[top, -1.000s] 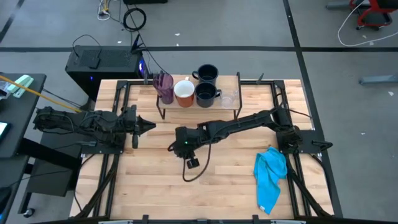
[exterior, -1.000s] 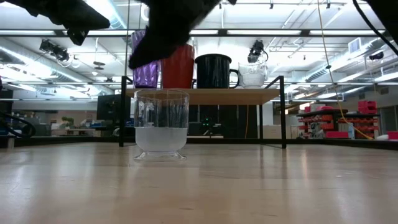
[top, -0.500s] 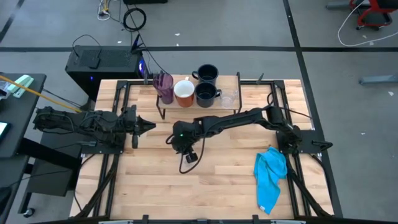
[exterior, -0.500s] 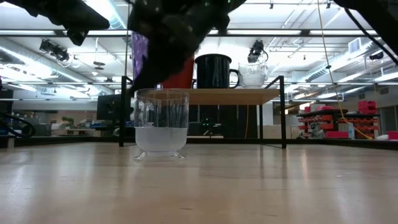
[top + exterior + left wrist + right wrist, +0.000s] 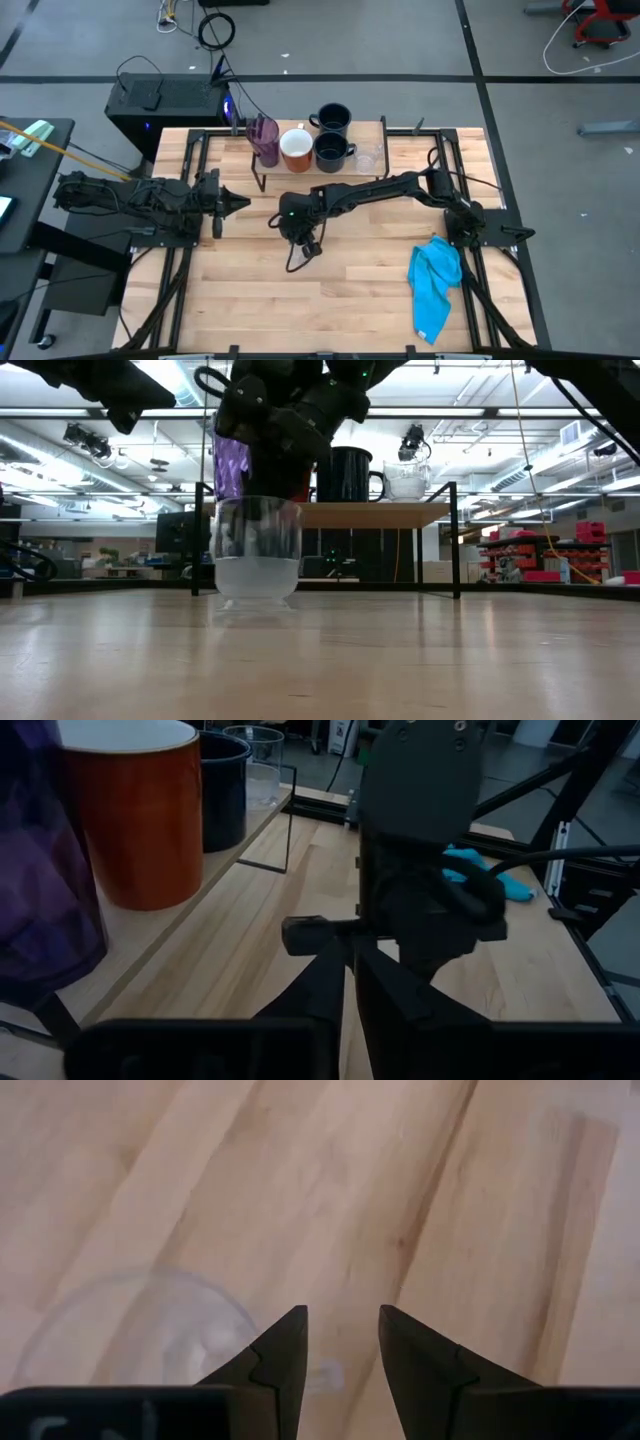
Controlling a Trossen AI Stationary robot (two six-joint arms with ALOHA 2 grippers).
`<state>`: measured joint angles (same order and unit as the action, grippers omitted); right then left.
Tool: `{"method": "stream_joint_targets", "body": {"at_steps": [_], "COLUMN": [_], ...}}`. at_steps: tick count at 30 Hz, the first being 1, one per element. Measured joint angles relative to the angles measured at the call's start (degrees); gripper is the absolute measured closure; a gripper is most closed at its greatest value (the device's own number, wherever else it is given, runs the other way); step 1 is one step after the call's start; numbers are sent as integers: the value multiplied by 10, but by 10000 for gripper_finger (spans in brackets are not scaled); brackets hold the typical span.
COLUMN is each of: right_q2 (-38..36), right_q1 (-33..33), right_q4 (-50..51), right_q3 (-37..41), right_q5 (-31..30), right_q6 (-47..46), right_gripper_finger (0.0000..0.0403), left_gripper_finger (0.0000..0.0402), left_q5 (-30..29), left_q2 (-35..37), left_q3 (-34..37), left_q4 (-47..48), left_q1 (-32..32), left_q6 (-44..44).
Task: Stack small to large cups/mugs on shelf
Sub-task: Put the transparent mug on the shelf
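The right gripper points down at the tabletop in front of the shelf. Its two fingers stand a little apart, with a narrow gap between them that shows only bare wood. They hold nothing. A small clear cup stands upright on the table directly under the gripper. From the right wrist view, the cup's rim lies beside one finger, outside the gap; whether finger and rim touch cannot be told. From the low view, the dark gripper body sits just above the cup's mouth.

The left gripper waits to the side, its fingers pressed nearly together and empty, aimed toward the right arm.

Beyond the right fingers, on the shelf, stand a purple tumbler, an orange mug with a white inside, two black mugs and a second clear cup. A blue cloth lies on the table well apart from both grippers, near the right arm's base.
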<state>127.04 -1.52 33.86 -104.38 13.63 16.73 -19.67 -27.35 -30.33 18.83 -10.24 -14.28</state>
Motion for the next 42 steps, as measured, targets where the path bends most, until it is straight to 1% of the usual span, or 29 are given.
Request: {"method": "stream_joint_targets", "body": {"at_steps": [5,14,21,30,37,40,42], "right_q2": [-5,-19,-29,-32,-75,-96,-100], "right_q1": [3,4,2,-9,-11,-30,-47], "right_q4": [29,76,122,162,180,173,169], "right_q3": [0,-1,-1,-1,0,0,0], "right_q5": [-4,-11,-11,-15,-33,-47,-57], "right_q6": [-1,-10,-30,-43,-63,-57,-47], "right_gripper_finger": [271,271,271,273,289,288,280], "left_gripper_finger": [361,369,361,369,362,362,364], "left_q5": [0,0,0,0,0,0,0], "left_q2": [0,0,0,0,0,0,0], "left_q3": [0,0,0,0,0,0,0], "left_q4": [0,3,3,3,3,3,1], "left_q1": [0,0,0,0,0,0,0], "left_q6": [0,0,-1,-1,-3,-3,-2]}}
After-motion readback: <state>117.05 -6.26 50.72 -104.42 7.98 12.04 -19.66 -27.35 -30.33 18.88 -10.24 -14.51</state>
